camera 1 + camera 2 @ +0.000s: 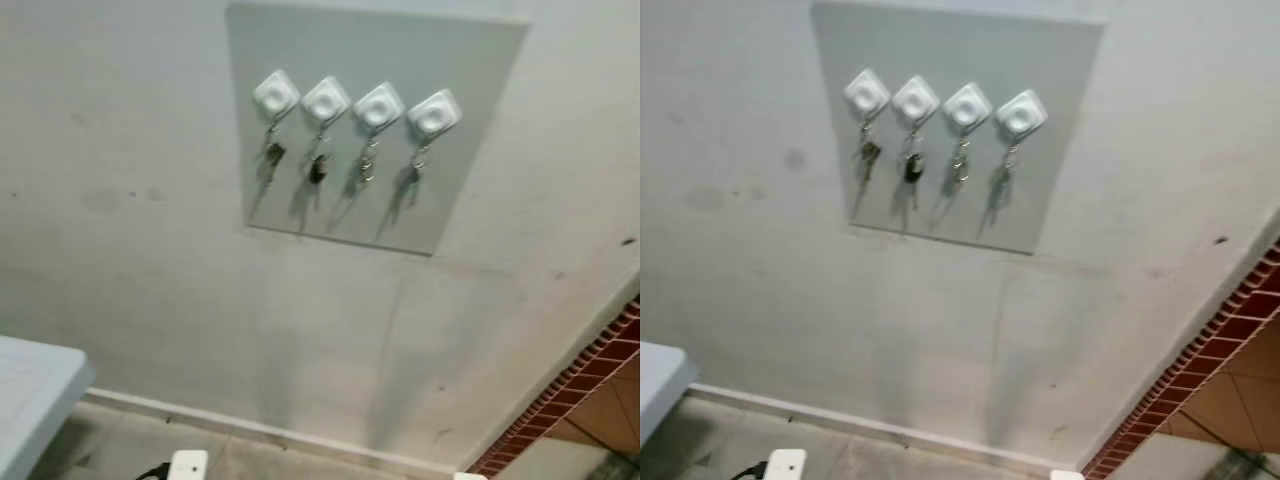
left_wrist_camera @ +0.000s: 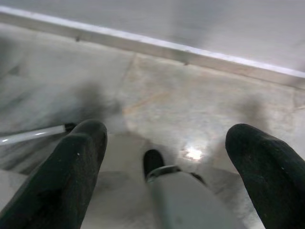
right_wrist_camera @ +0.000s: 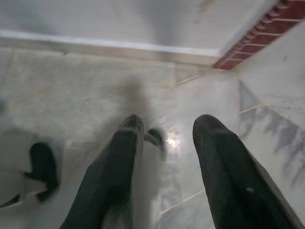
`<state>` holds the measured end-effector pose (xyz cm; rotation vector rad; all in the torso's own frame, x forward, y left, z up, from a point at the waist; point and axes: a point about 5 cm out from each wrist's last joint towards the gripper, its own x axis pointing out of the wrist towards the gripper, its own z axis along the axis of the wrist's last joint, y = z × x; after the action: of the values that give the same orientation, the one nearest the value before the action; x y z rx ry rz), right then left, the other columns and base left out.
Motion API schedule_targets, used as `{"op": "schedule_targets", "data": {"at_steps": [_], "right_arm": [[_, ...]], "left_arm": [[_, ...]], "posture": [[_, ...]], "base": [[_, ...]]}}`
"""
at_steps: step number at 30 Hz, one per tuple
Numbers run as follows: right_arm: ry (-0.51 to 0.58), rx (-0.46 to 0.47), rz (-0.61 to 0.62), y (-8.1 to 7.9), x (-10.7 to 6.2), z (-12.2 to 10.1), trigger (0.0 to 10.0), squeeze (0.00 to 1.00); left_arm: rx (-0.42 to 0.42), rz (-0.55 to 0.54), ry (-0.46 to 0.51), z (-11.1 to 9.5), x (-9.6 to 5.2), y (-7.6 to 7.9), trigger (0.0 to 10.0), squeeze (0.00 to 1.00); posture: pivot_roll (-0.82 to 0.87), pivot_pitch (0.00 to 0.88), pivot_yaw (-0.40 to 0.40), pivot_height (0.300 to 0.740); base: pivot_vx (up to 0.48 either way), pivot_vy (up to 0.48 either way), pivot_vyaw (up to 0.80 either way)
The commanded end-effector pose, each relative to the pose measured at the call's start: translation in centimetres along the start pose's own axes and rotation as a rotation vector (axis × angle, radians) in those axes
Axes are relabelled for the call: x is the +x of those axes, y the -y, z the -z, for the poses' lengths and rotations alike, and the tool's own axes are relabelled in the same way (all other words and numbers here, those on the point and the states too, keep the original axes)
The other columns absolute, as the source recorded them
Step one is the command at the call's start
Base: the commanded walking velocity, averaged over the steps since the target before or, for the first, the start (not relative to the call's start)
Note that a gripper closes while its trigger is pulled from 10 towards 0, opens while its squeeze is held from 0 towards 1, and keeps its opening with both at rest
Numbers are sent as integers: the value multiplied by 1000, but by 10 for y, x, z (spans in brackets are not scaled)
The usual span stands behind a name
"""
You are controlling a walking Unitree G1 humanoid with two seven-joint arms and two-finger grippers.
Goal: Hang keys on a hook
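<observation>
Hanging low, the left (image 2: 162, 157) gripper gapes wide, the right is partly open, both empty. Four white square hooks (image 1: 352, 105) at twelve o'clock already carry keys (image 1: 318, 168); confirm each ring seats fully

Nothing here can be read: no text, label, brand, number or sign on anything in sight. The grey board (image 1: 470, 120) on the wall is plain, the 4 white hooks (image 1: 353, 104) on it carry no marking, and the keys (image 1: 318, 168) hanging from them are too small and blurred to show any lettering.
</observation>
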<state>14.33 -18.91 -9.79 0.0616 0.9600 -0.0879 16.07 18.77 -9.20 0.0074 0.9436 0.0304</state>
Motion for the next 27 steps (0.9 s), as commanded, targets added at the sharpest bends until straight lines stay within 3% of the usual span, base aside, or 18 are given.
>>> {"op": "schedule_targets", "data": {"at_steps": [1,27], "right_arm": [[9,6,28,10,-1,-1,10000,0],[22,36,27,8,0,-5,10000,0]], "left_arm": [[0,25,10,-4,2,11,10000,0],[8,19,7,-5,2,9,10000,0]], "posture": [[-20,0,-12,740],[-18,0,-9,740]], "base": [[0,-480,0],[0,-480,0]]}}
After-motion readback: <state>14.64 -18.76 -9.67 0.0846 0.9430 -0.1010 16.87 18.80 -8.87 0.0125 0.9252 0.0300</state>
